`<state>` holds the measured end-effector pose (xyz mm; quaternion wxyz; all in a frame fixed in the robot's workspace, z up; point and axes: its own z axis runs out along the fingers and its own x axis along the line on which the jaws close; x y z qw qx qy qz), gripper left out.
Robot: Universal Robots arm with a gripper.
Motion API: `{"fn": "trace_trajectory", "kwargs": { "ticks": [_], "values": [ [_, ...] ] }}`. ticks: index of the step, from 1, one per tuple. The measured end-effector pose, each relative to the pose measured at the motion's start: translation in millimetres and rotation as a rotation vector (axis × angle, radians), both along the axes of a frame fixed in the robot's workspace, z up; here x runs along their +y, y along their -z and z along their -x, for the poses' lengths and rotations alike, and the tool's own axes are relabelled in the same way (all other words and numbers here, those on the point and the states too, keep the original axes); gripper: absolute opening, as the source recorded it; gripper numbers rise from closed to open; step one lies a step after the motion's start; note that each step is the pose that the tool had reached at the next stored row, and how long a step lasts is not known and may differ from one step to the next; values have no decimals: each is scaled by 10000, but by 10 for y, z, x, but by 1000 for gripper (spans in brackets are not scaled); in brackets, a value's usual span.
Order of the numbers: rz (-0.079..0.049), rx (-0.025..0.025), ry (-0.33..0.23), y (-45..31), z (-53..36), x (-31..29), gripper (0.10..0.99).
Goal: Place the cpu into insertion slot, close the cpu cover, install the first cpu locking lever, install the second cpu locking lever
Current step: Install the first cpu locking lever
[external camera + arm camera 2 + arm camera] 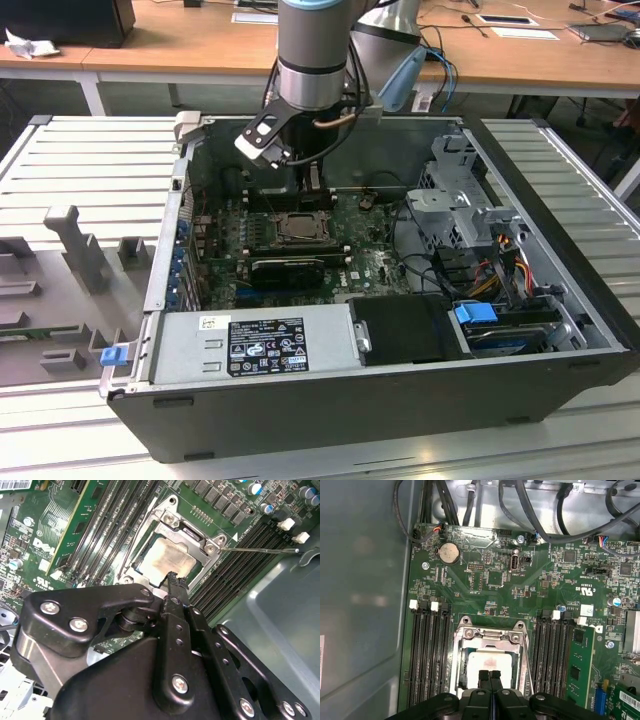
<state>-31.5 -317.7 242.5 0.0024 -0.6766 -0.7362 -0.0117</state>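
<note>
Exterior view: one arm reaches down into the open computer case (400,400). Its gripper (305,185) hangs just above the socket at the middle of the green motherboard (370,265). The cpu (297,228) lies flat in that socket, directly under the tool.

Second wrist view: the gripper (172,577) has its two black fingers pressed together with nothing between them. The paired tips stand at the near edge of the cpu (167,559); whether they touch it cannot be told. The cpu is seated, its silver-grey top up. The cpu cover (145,535) appears to lie down around it, the chip showing through its window. One thin locking lever (260,550) sticks out from a socket corner, its long axis running away from the socket across the memory slots (235,572), well off to one side of the tips.

First wrist view: the gripper (490,675) is closed and empty, tips over the cpu (487,660), framed by the cpu cover (490,634). A coin cell (448,553) sits further up the board.
</note>
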Motion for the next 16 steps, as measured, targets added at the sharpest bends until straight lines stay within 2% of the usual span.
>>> {"fn": "trace_trajectory", "kwargs": {
  "ticks": [11, 16],
  "values": [
    [1, 0, 0, -55, 0, 0, 106],
    [0, 0, 0, -119, 0, 0, 106]
  ]
}}
